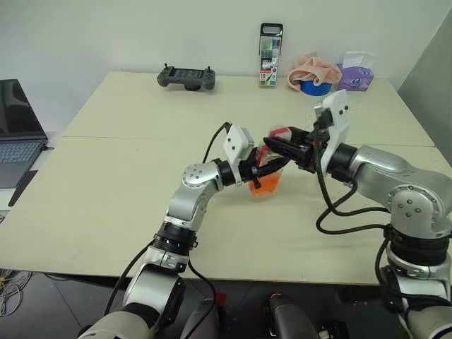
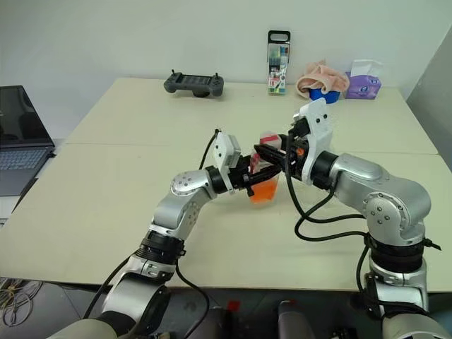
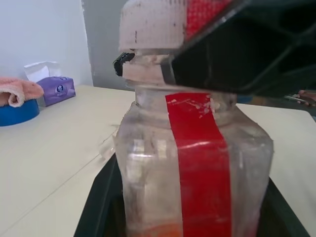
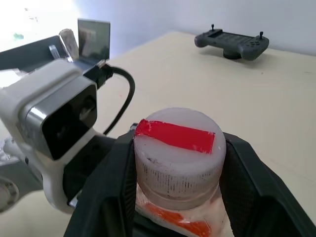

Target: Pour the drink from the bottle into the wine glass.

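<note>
The bottle is held upright in the air above the table's middle, a small clear plastic bottle with a red strip down its side. The orange-red drink sits low in it. My left gripper reaches in from the left and is shut on the bottle's body. From the right, my right gripper is shut around the red-and-white cap, one finger on each side. A faint clear shape on the table beyond the bottle may be the wine glass; I cannot tell for sure.
Along the far edge of the table lie a black game controller, a tall black-framed marker pack, a blue bowl with a pink cloth and a purple tissue box. A laptop sits off the left side.
</note>
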Robot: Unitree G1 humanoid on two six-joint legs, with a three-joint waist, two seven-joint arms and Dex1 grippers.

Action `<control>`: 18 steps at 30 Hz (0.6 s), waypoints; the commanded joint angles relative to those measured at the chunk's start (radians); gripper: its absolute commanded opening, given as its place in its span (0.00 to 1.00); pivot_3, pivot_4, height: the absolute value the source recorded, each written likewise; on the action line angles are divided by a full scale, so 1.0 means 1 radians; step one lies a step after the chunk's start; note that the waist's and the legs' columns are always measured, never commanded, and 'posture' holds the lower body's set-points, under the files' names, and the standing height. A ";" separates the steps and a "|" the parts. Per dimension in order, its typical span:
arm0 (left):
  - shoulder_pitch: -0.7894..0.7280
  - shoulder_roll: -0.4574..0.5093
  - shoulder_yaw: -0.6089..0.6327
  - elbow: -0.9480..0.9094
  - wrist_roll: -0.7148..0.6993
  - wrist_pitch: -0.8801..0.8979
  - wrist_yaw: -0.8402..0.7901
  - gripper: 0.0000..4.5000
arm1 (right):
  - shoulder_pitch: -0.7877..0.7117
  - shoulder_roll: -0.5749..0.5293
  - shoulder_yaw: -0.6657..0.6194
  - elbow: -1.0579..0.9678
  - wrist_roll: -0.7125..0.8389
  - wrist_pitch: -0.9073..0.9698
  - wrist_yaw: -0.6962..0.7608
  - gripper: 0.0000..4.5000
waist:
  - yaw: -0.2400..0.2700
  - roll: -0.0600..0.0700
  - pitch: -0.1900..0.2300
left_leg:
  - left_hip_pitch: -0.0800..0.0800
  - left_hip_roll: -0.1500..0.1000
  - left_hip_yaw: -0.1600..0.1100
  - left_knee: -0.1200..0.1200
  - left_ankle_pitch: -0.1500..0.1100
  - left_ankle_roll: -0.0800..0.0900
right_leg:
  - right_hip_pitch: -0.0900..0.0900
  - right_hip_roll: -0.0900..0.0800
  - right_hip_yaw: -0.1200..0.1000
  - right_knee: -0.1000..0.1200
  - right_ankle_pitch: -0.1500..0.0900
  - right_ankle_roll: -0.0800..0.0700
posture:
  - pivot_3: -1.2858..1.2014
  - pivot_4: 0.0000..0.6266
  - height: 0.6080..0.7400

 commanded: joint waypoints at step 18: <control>-0.017 -0.022 -0.010 0.044 0.021 -0.004 0.015 0.35 | -0.053 0.013 -0.001 -0.053 -0.049 -0.043 0.029 1.00 | 0.000 0.000 0.000 | 0.000 0.000 -0.001 0.000 0.000 0.000 | 0.000 0.000 -0.001 0.000 0.000 0.000 | 0.52 0.24 1.00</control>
